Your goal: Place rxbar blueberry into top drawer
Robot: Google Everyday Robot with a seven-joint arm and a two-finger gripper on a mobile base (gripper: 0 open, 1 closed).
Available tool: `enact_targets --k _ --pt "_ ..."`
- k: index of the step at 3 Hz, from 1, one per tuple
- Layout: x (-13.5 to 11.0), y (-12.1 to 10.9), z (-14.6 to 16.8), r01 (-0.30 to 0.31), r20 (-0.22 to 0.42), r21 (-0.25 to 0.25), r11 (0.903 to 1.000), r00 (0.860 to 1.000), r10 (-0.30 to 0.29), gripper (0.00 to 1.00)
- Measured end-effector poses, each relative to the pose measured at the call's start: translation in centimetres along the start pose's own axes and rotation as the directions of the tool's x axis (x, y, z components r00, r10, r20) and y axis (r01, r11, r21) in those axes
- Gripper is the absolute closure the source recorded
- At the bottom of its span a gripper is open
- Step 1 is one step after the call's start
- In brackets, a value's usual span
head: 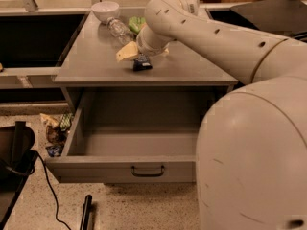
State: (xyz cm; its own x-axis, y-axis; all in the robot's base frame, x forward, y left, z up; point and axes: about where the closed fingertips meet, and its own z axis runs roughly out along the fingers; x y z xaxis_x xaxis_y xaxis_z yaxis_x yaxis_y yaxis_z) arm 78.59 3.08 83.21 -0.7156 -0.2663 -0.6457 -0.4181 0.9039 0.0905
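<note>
The rxbar blueberry [142,63], a small dark navy bar, lies on the grey cabinet top [96,61] near its front middle. My gripper [144,54] hangs right over it from the big white arm. One pale yellow finger [127,51] shows to the bar's left and a bit of the other to its right, so the fingers stand open astride the bar. The bar's far end is hidden under the wrist. The top drawer [120,169] below is pulled out wide, nothing in it, with a dark bar handle [147,171] at its front.
A white bowl [105,9], a clear plastic bottle [119,30] and a green snack bag [135,23] lie at the back of the cabinet top. Wrappers [55,128] lie on the floor left of the drawer. A black object [14,150] with a cable stands at lower left.
</note>
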Motion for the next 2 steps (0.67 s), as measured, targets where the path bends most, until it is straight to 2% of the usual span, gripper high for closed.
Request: enact_targets --k 2 --pt "1.54 -1.14 0.05 -0.041 0.005 0.052 0.9978 0.999 0.041 0.43"
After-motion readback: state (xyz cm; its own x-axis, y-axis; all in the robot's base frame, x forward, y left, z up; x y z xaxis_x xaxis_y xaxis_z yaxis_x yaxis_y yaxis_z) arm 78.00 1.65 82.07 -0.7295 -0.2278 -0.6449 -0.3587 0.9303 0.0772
